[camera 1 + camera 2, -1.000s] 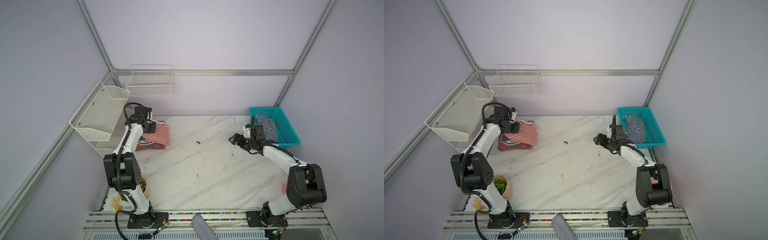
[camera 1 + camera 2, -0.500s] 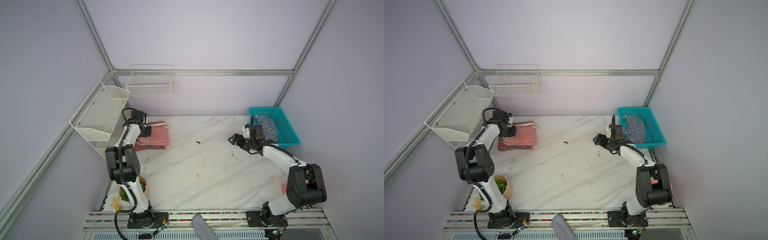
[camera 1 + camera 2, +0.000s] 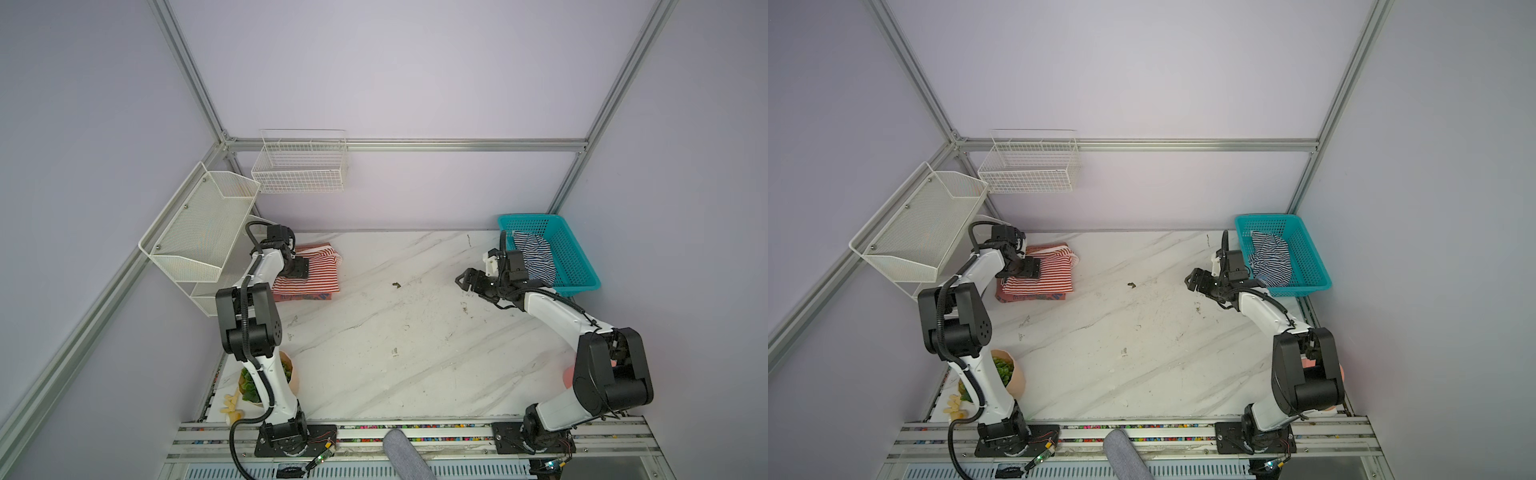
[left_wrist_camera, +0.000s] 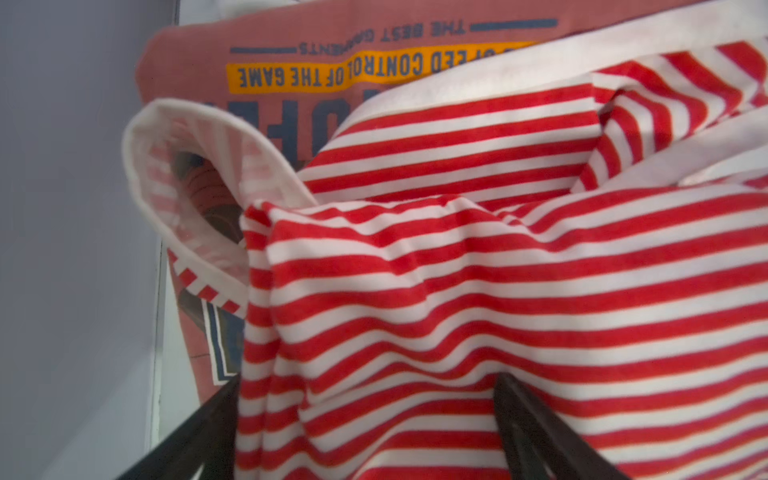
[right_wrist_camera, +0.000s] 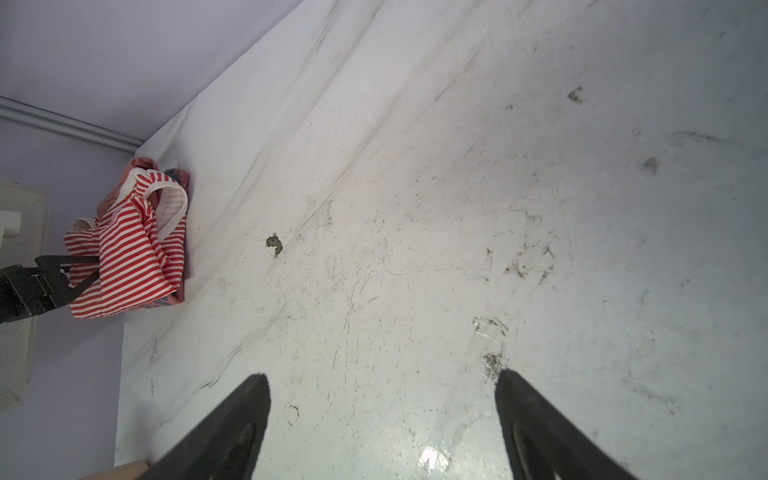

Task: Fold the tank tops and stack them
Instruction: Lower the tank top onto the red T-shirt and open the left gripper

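Note:
The red-and-white striped tank top (image 3: 318,272) (image 3: 1054,274) lies folded on a rust-red printed garment (image 3: 305,296) (image 4: 291,33) at the back left of the table. My left gripper (image 3: 300,268) (image 3: 1032,268) (image 4: 365,382) rests low at its left edge, jaws wide apart, with striped cloth (image 4: 457,291) lying loose between them. The navy-and-white striped tank top (image 3: 534,259) (image 3: 1268,262) lies crumpled in the teal basket (image 3: 582,266) (image 3: 1312,257). Just left of that basket my right gripper (image 3: 465,279) (image 3: 1194,280) (image 5: 380,378) hangs open and empty over bare marble.
White mesh shelves (image 3: 199,232) stand close behind the left arm, and a wire basket (image 3: 299,166) hangs on the back wall. A potted plant (image 3: 253,382) sits by the left arm's base. A dark speck (image 3: 395,284) lies mid-table.
The left gripper has moved down and a little toward the front at the stack's left edge, laid the red-striped top on it and opened its jaws. The right arm has not moved.

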Motion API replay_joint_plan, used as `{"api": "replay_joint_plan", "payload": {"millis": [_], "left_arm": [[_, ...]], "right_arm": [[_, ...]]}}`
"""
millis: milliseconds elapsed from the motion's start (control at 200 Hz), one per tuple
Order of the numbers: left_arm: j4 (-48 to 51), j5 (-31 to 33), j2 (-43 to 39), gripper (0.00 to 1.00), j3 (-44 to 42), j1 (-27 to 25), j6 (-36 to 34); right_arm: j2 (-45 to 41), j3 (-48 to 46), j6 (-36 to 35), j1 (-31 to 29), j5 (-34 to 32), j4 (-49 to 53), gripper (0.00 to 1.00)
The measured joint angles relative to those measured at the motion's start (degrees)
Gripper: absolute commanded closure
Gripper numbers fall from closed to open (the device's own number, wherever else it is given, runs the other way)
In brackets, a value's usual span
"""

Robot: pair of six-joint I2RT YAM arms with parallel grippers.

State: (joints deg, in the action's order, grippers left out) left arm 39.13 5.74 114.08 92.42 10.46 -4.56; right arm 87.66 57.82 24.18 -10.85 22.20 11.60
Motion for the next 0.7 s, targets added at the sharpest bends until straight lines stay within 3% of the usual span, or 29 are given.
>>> {"api": "replay_joint_plan", "payload": {"millis": [285, 700], "left_arm": [[1.7, -4.5, -2.7, 0.00, 0.1, -0.7, 1.2], [0.3, -2.3, -13.2, 0.00, 4.0, -3.8, 3.0]], "right_arm": [[-0.1, 0.0, 0.2, -0.9, -0.4, 0.5, 0.12], [-1.0, 0.0, 0.6, -1.3, -0.4, 0.7, 0.12]]}}
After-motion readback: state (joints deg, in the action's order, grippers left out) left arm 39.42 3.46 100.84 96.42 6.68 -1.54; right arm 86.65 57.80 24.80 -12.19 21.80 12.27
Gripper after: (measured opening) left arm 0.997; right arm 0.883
